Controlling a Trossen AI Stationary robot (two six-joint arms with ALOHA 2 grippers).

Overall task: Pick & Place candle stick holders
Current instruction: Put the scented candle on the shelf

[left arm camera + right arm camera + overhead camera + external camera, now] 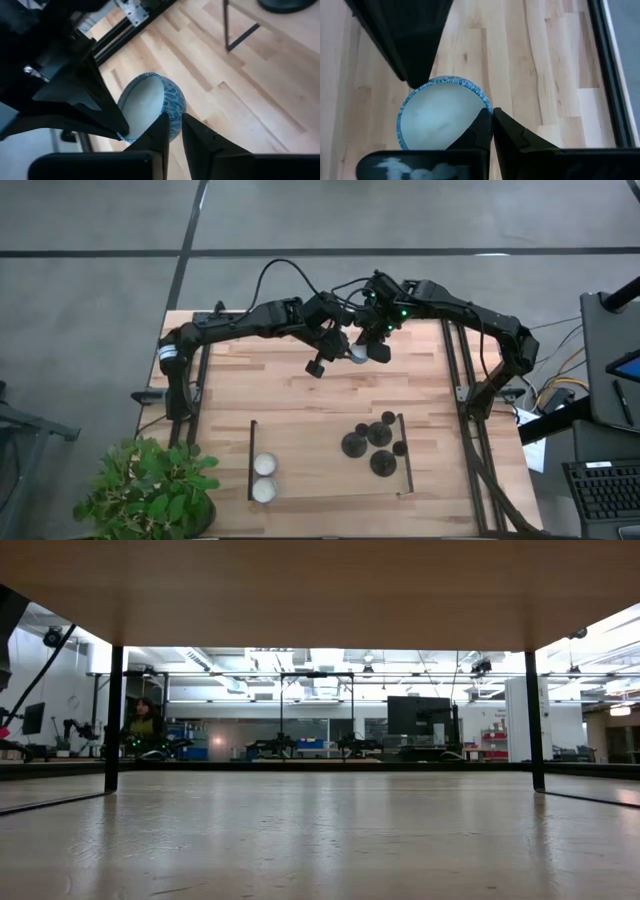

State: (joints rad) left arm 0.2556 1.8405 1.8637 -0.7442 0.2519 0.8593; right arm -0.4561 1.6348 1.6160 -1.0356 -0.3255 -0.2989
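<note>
Both grippers meet high over the worktop (300,395) on a blue-patterned candle cup (442,112): right gripper (491,120) pinched shut on its rim, left gripper (172,131) nearly closed on it. Candle holders (372,442) sit untouched near the front right; probably light, stiff, slick metal, so grip the stem.

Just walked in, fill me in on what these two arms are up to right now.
Both arms meet over the far middle of the table, holding one small blue-patterned candle between them. The right gripper is shut on its rim, and the left gripper pinches the rim from the other side. The black candle stick holders stand untouched in a cluster on the near right, with two white candles on the near left.
</note>
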